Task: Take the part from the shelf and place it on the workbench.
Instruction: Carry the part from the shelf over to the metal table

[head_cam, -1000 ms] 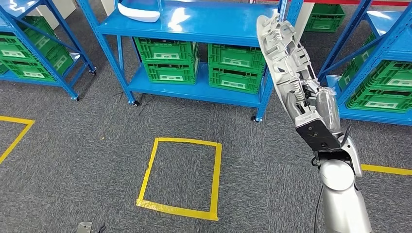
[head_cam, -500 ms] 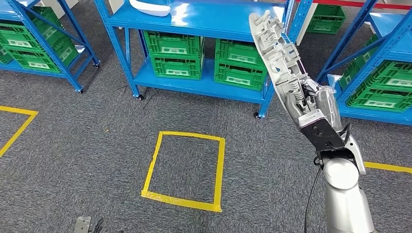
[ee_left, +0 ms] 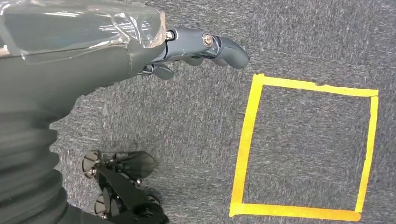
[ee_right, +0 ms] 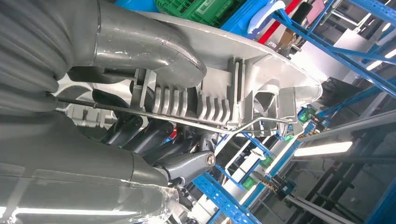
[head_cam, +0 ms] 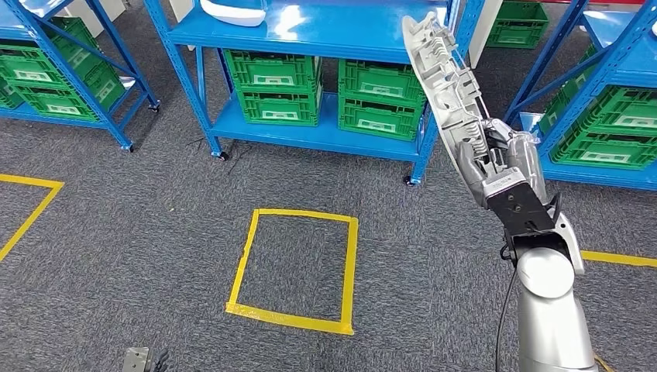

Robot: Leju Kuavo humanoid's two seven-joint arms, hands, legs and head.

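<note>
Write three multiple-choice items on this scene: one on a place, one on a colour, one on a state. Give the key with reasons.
1. Where does the white part that is not in the robot's grip lie?
A. on the top board of the blue shelf
B. inside the taped square
C. in a green crate

2. What colour is the taped square on the carpet?
A. red
B. yellow
C. white

3. What is the right hand doing?
A. hanging with nothing in it
B. resting on a crate
C. holding the long grey ribbed part raised

Key: 1 A, it rests on the shelf's upper board; 2 B, the tape outline is yellow; 3 C, the fingers wrap the part's lower end, which stands up in front of the shelf.
</note>
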